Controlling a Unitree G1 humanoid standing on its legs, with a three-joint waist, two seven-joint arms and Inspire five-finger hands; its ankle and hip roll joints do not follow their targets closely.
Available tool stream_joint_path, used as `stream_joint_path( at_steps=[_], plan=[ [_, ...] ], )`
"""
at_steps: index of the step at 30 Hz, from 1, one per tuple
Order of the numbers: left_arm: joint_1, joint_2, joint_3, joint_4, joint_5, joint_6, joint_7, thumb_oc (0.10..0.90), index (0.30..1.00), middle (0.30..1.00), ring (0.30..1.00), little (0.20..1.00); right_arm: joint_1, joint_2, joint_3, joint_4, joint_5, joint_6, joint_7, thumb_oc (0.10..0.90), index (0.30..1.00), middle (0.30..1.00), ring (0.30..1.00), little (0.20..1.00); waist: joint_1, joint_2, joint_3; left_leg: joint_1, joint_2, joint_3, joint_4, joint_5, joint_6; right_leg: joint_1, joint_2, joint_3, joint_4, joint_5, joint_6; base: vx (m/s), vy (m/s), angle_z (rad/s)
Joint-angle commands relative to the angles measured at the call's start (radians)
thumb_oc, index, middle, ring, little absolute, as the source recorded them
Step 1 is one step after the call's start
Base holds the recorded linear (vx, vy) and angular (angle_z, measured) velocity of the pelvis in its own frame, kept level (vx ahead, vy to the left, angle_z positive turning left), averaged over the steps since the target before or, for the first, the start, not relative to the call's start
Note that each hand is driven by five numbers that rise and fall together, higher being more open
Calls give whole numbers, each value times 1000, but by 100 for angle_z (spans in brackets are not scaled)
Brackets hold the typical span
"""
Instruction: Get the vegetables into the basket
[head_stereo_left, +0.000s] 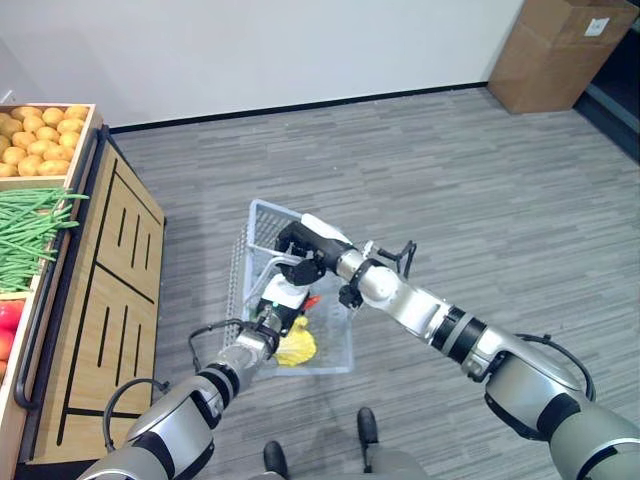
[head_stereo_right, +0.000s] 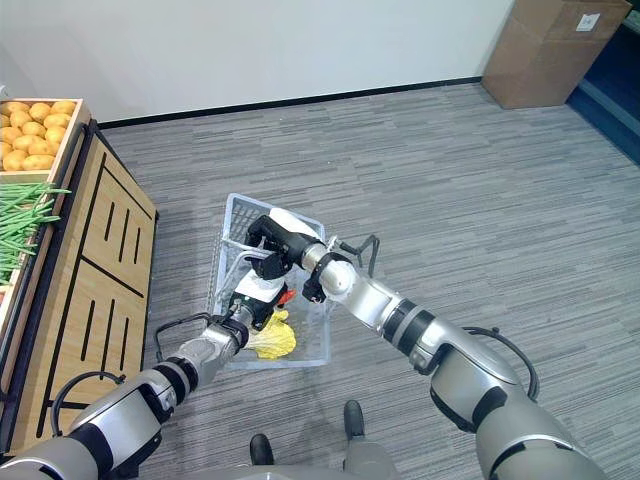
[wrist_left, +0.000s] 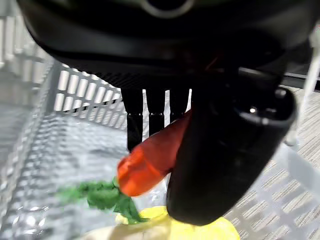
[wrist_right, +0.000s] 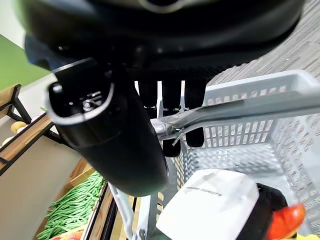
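A white plastic basket (head_stereo_left: 268, 212) stands on the grey floor in front of me. My right hand (head_stereo_left: 303, 245) reaches over it, fingers curled round the basket's metal handle (wrist_right: 225, 111). Down inside the basket, my left hand (head_stereo_left: 283, 300) pinches an orange carrot (wrist_left: 149, 161) with green leaves between its thumb (wrist_left: 225, 150) and fingers. The carrot's tip (head_stereo_left: 311, 299) pokes out beside the hand. A yellow leafy vegetable (head_stereo_left: 297, 347) lies on the basket's bottom just under the carrot.
A wooden produce stand (head_stereo_left: 110, 270) runs along my left, with yellow potatoes (head_stereo_left: 40, 140), green beans (head_stereo_left: 25, 235) and something red (head_stereo_left: 8, 322). A cardboard box (head_stereo_left: 560, 50) sits at the far right by the wall. Open floor lies to the right of the basket.
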Motion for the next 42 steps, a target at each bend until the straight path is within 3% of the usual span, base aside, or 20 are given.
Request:
stream_joint_path(
  at_steps=[1,5,13,17,20,21,28,31,36,38,42],
  plan=[
    [-104,10,-14,80,46,14,25,900,1000,1000,1000,1000,-111,70,-172,-54,-34,-156,-55,400,300,300,300,300,15,-39,-61,-8,19,-13,1,-39,-18,38,-83,-8,0,-52,79,0,0,0],
    [-111,11,-17,50,38,6,27,900,1000,1000,1000,1000,-99,72,-191,-11,-85,-140,-74,400,300,300,300,300,17,-38,-64,-5,18,-16,1,-41,-16,42,-84,-12,0,-54,79,0,0,0],
    [-79,21,-126,-416,-55,-225,-39,900,1000,1000,1000,1000,-108,103,-283,274,-190,-87,-188,400,300,300,300,300,40,-28,-66,-8,4,-46,1,-51,-5,62,-92,-34,1,-63,80,2,4,2],
    [-50,73,-131,-643,-181,-311,-122,900,1000,1000,1000,1000,-132,98,-315,400,-226,-68,-218,400,300,300,300,300,57,-26,-63,-14,-2,-61,1,-52,0,66,-95,-43,1,-64,80,-4,3,9],
    [-13,130,-106,-812,-336,-349,-201,900,1000,1000,1000,1000,-157,101,-339,513,-228,-60,-230,400,300,300,300,300,69,-25,-59,-18,-7,-71,1,-51,2,68,-97,-50,1,-64,79,-14,9,8],
    [24,164,-82,-908,-447,-359,-250,900,1000,1000,1000,1000,-170,101,-350,592,-231,-61,-233,400,300,300,300,300,78,-25,-58,-20,-9,-76,1,-50,3,68,-97,-54,1,-62,78,-22,9,6],
    [106,231,-29,-1063,-672,-340,-330,900,1000,1000,1000,1000,-190,82,-360,749,-236,-66,-231,400,300,300,300,300,91,-23,-51,-22,-14,-86,1,-47,4,72,-99,-64,2,-59,77,-13,5,9],
    [185,287,40,-1136,-803,-329,-332,900,1000,1000,1000,1000,-171,23,-375,841,-258,-58,-228,400,300,300,300,300,104,-18,-44,-27,-16,-94,1,-42,2,75,-100,-73,2,-58,76,-11,1,4],
    [257,336,99,-1152,-848,-321,-345,900,1000,1000,1000,1000,-133,-32,-383,887,-298,-57,-225,400,300,300,300,300,112,-16,-41,-25,-15,-97,1,-40,1,80,-97,-80,2,-60,76,1,-4,11],
    [340,370,160,-1095,-849,-314,-352,900,1000,1000,1000,1000,-66,-98,-388,889,-347,-60,-223,400,300,300,300,300,117,-15,-37,-24,-12,-99,1,-38,-2,81,-96,-81,2,-62,77,0,0,0],
    [423,398,216,-1012,-819,-307,-376,900,1000,1000,1000,1000,16,-136,-404,867,-391,-64,-211,400,300,300,300,300,117,-12,-39,-20,-8,-100,1,-37,-5,84,-94,-82,3,-65,76,7,-15,4]
  ],
)
